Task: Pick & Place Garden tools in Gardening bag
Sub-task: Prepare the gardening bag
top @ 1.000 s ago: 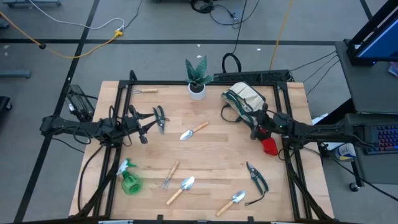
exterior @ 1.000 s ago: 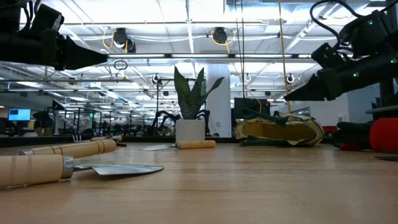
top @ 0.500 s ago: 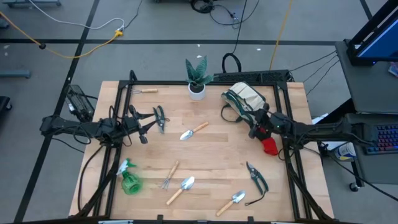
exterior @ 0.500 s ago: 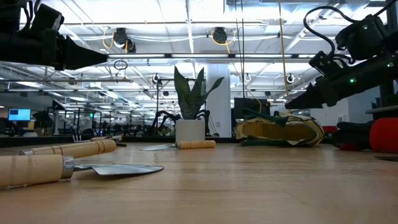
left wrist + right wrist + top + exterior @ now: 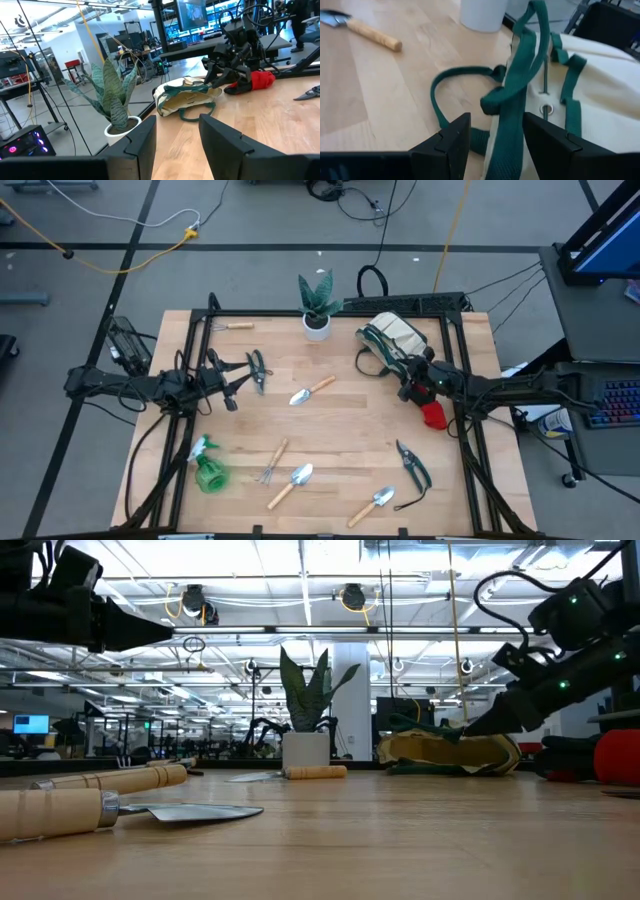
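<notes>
The beige gardening bag [image 5: 390, 340] with green trim lies on its side at the table's far right; it also shows in the low view [image 5: 450, 750]. My right gripper [image 5: 406, 380] is open just at the bag's near side. In the right wrist view [image 5: 495, 137] its fingers stand on either side of a raised green strap [image 5: 512, 95], and no touch shows. The small red item [image 5: 433, 415] lies beside that arm. The pruners [image 5: 412, 463], a trowel [image 5: 311, 392], two more trowels [image 5: 290, 485], a fork [image 5: 272, 462] and the green spray bottle [image 5: 208, 470] lie on the table. My left gripper [image 5: 257, 372] is open and empty at the left.
A green plant in a white pot [image 5: 318, 310] stands at the far edge, left of the bag. A small wooden-handled tool [image 5: 235, 326] lies at the far left corner. A black frame rail [image 5: 330, 312] runs around the table top.
My right gripper has gone down and a little toward the far left, closing in on the bag. The bag and the tools lie as before.
</notes>
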Motion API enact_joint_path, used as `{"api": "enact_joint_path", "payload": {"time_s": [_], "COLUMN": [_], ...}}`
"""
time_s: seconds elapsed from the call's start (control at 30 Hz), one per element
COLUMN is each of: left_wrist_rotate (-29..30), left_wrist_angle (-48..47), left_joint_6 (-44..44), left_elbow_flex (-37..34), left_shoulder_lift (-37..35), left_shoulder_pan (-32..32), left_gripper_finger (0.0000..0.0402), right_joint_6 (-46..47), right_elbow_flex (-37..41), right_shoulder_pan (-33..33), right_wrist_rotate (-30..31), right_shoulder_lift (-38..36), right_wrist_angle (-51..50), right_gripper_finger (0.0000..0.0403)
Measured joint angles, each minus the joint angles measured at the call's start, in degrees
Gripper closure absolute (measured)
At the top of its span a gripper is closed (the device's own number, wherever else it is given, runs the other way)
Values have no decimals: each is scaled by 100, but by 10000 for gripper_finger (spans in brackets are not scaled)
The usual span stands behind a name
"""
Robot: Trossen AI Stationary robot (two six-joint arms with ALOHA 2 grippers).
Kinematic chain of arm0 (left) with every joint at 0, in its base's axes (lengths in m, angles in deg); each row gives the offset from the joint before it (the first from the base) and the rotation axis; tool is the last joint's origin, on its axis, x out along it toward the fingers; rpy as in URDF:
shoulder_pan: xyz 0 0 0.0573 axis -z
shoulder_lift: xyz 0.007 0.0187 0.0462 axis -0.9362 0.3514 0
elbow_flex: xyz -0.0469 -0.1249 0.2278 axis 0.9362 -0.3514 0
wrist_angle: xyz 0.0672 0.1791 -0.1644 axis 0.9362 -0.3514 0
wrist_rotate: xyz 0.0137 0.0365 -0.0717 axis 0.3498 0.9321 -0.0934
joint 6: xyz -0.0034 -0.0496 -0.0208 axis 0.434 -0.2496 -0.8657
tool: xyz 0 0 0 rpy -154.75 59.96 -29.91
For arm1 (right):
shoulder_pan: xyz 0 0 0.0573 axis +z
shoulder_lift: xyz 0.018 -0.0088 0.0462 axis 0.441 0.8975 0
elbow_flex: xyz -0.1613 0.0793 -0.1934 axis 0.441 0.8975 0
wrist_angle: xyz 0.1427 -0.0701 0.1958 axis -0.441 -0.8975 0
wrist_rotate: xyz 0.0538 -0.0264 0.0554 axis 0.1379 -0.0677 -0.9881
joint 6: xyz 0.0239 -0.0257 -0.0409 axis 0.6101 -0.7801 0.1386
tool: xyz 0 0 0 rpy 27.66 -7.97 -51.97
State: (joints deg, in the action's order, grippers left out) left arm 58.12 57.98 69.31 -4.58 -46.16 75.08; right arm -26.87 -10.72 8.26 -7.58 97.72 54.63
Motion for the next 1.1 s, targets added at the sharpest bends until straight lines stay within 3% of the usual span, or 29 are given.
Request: {"api": "enact_joint_path", "payload": {"time_s": [0.17,0.33,0.7,1.1], "left_wrist_rotate": [0,2,2,5], "left_wrist_angle": [0,0,-2,-2], "left_joint_6": [0,-2,-17,-92], "left_elbow_flex": [0,0,0,0], "left_shoulder_lift": [0,-1,-1,-1], "left_shoulder_pan": [0,0,0,-2], "left_gripper_finger": [247,247,247,247], "right_joint_6": [-99,-205,-245,-735], "right_elbow_flex": [2,2,-27,-865], "right_shoulder_pan": [-51,-53,-35,150], "right_wrist_rotate": [38,451,487,782], "right_shoulder_lift": [222,304,304,501], "right_wrist_angle": [0,55,56,-883], "right_gripper_finger": [226,227,227,227]}}
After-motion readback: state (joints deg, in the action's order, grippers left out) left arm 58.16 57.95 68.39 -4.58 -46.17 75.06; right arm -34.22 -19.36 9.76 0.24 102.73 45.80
